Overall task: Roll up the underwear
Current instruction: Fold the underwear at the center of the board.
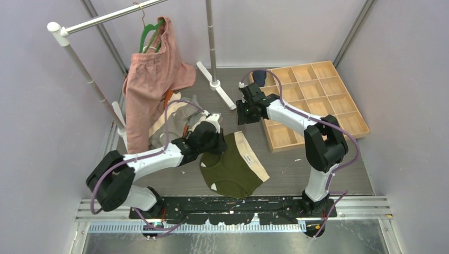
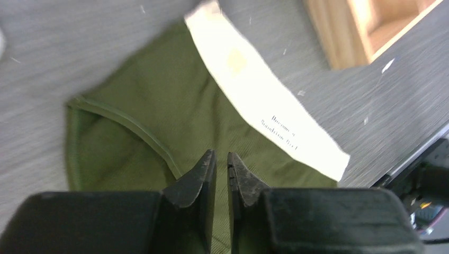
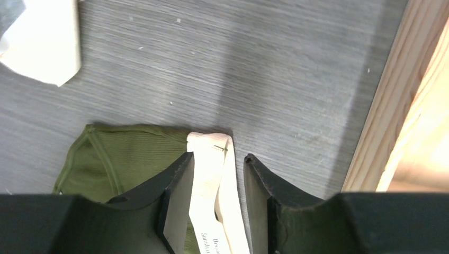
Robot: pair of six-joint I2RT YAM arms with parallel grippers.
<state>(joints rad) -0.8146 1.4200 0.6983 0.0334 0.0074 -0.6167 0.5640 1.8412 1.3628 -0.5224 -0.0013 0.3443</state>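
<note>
Olive green underwear (image 1: 227, 172) is seen from the top camera. It is laid flat on the grey surface (image 1: 317, 169) in front of both arms, with its cream waistband (image 1: 250, 153) turned toward the wooden tray (image 1: 344, 103). It is likely spread out like this so that it can be rolled. The left tool (image 1: 212, 142) is held over the side nearest a pile of other underwear (image 1: 174, 114). The right tool (image 1: 246, 112) is held near the far end of the waistband. A navy piece (image 1: 259, 78) is seen at the far corner of the tray.

From the left wrist, the left tool (image 2: 221, 159) is seen with only a thin gap between its jaws. Nothing is pinched in it, and the green cloth lies below. Two short lines of dark writing (image 2: 281, 129) are printed on the waistband, but they are too blurred to be read.

From the right wrist, the right tool (image 3: 217, 164) is seen with its jaws a fair way apart. The folded end of the waistband is seen in the gap between them, but it is not squeezed. A few dark letters are cut off at the bottom edge and cannot be read. The pale wood of the tray is seen at the right.
</note>
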